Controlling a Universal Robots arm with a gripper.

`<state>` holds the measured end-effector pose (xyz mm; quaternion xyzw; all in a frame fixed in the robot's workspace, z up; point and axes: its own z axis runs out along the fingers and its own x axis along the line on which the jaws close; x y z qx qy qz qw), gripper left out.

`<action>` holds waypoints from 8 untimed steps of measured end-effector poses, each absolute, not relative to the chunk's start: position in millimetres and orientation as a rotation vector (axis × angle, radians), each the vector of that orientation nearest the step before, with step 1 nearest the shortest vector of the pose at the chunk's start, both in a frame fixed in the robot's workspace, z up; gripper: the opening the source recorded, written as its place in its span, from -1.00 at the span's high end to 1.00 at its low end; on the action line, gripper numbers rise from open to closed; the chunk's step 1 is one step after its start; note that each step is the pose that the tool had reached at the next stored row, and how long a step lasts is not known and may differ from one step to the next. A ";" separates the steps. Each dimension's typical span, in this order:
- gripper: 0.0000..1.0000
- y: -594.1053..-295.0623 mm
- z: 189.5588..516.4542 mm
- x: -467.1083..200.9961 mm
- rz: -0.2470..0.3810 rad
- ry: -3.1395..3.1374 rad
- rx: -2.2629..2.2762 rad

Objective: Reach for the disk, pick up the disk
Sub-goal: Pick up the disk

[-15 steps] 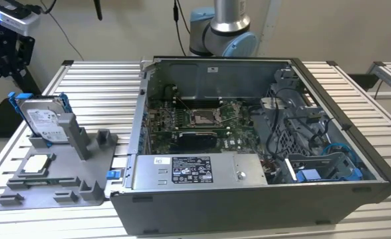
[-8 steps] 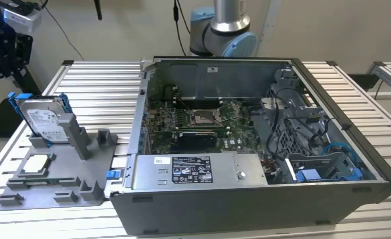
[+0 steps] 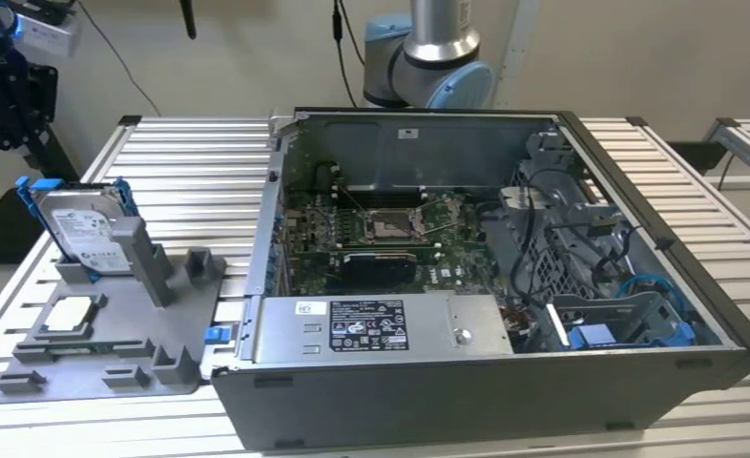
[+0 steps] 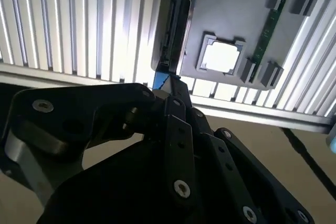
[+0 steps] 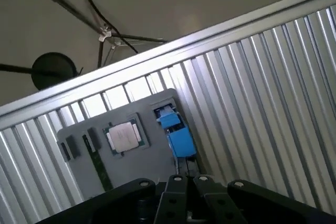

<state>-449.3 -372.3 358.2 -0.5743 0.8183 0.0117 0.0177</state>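
Disk stands on its edge in a slot at one end of the grey holder, with the white label to the exterior view and one blue rail on each side. In the second wrist view the disk is seen from its thin edge. In the first wrist view mostly the blue rail of it shows. On the flat part of the same holder lies a small square chip, close to the disk but not touching it. The holder rests on the slatted metal surface, and the open computer case stands just beside the holder.

The claw hangs above the disk end of the holder, clearly apart from the disk and touching nothing. It is pressed together.

I judge that reaching is the step in hand and the pick-up is not yet begun. The next move calls for bringing the claw down in line with the upright disk, so that it grips the body between the rails and meets neither the walls of the slot nor the chip.
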 end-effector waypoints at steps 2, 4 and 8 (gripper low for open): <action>1.00 -372.3 358.1 -449.3 0.037 2.510 -1.830; 1.00 -372.3 358.1 -449.3 0.038 2.477 -1.875; 1.00 -372.3 357.9 -449.3 0.040 2.409 -1.963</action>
